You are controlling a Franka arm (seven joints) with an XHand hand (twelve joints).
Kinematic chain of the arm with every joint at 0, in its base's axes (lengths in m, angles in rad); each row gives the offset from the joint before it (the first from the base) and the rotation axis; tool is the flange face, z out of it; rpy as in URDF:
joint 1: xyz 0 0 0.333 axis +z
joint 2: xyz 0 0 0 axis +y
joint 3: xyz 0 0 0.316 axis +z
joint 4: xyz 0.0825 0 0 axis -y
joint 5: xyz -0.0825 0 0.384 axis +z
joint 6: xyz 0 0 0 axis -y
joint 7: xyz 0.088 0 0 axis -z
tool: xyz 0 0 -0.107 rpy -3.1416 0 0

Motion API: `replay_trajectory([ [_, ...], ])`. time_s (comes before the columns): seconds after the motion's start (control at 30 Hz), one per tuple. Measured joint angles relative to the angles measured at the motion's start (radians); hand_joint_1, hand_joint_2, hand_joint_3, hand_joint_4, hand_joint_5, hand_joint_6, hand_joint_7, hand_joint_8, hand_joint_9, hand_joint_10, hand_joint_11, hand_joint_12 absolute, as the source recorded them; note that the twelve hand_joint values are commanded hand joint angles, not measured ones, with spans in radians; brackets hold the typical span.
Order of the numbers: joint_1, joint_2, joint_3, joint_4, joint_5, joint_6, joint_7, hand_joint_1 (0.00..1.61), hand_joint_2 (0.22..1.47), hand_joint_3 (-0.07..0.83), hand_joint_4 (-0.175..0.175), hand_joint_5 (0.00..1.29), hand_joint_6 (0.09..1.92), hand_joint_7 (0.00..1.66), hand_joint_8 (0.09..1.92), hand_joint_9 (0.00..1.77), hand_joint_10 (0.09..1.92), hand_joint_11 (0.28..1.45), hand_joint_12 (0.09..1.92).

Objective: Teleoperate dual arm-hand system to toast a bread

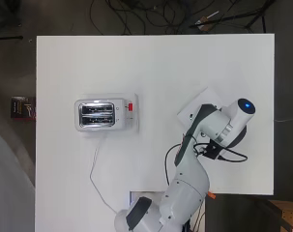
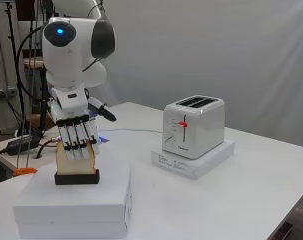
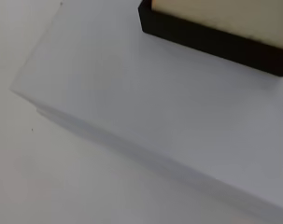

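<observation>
A pale slice of bread (image 2: 66, 165) stands upright in a black holder (image 2: 77, 177) on a stack of white boxes (image 2: 73, 202). The hand (image 2: 76, 137) hangs down over it. Its straight fingers lie against the slice's face and its thumb sticks out to the side. In the wrist view the bread (image 3: 234, 16) and holder (image 3: 211, 39) are very close. The white toaster (image 2: 193, 125) stands on a flat white box (image 2: 196, 160), its red lever (image 2: 182, 123) up. From overhead the toaster (image 1: 101, 115) is left of the arm, which hides the hand and the bread.
The toaster's cable (image 1: 95, 174) runs down the table toward the arm's base. A corner of the white box stack (image 1: 194, 104) shows beside the arm. The white table (image 1: 184, 58) stretches beyond both. Dark cables lie off its far edge.
</observation>
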Motion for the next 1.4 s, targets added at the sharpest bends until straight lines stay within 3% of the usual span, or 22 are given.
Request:
replay_trajectory([
  [0.1,-0.008,-0.026,-0.013,-0.059,-0.065,0.019,-0.025,0.02,0.84,-0.006,0.001,0.39,0.09,0.57,0.09,0.65,0.09,0.48,0.09],
  [0.2,-0.020,-0.024,-0.041,-0.056,-0.052,0.032,-0.069,0.04,0.83,-0.006,-0.010,0.39,0.09,0.59,0.09,0.68,0.09,0.48,0.09],
  [0.37,-0.052,0.032,-0.067,-0.002,-0.001,-0.018,-0.103,0.09,0.82,-0.007,0.017,0.44,0.09,0.61,0.09,0.69,0.09,0.47,0.09],
  [0.5,-0.056,0.033,-0.063,0.037,-0.018,-0.005,-0.110,0.17,0.81,-0.008,-0.003,0.45,0.09,0.63,0.09,0.71,0.09,0.45,0.09],
  [0.77,-0.063,-0.022,-0.033,-0.105,-0.132,0.102,-0.090,0.33,0.87,0.012,-0.009,0.49,0.09,0.71,0.09,0.79,0.09,0.45,0.09],
  [0.8,-0.063,-0.020,-0.032,-0.106,-0.136,0.108,-0.089,0.42,0.92,0.014,0.005,0.57,0.09,0.80,0.09,0.88,0.09,0.50,0.09],
  [0.87,-0.068,-0.002,-0.031,-0.098,-0.132,0.115,-0.093,0.81,1.07,0.007,0.100,0.81,0.70,1.22,0.24,1.26,0.46,0.65,0.68],
  [0.93,-0.073,0.015,-0.033,-0.096,-0.118,0.136,-0.096,1.12,1.11,0.002,-0.073,0.83,0.97,1.20,0.66,1.40,0.52,0.65,0.94],
  [0.97,-0.076,0.015,-0.036,-0.101,-0.106,0.157,-0.095,1.19,1.12,-0.001,-0.123,0.81,1.03,1.18,0.76,1.44,0.46,0.64,0.95],
  [1.0,-0.080,0.012,-0.040,-0.109,-0.087,0.180,-0.097,1.22,1.12,0.000,-0.150,0.80,1.07,1.18,0.79,1.47,0.38,0.64,0.94],
  [1.13,-0.108,0.018,-0.043,-0.087,0.015,0.187,-0.121,1.25,1.14,0.001,-0.175,0.75,1.19,1.16,0.81,1.49,0.10,0.64,0.81],
  [1.3,-0.068,0.067,-0.071,0.011,0.100,0.060,-0.100,1.23,1.19,-0.001,-0.175,0.67,1.32,1.05,0.99,1.42,0.09,0.69,0.53],
  [1.4,0.122,0.001,-0.214,0.011,0.080,0.054,-0.071,1.22,1.20,-0.002,-0.175,0.66,1.31,1.01,1.07,1.45,0.09,0.69,0.64],
])
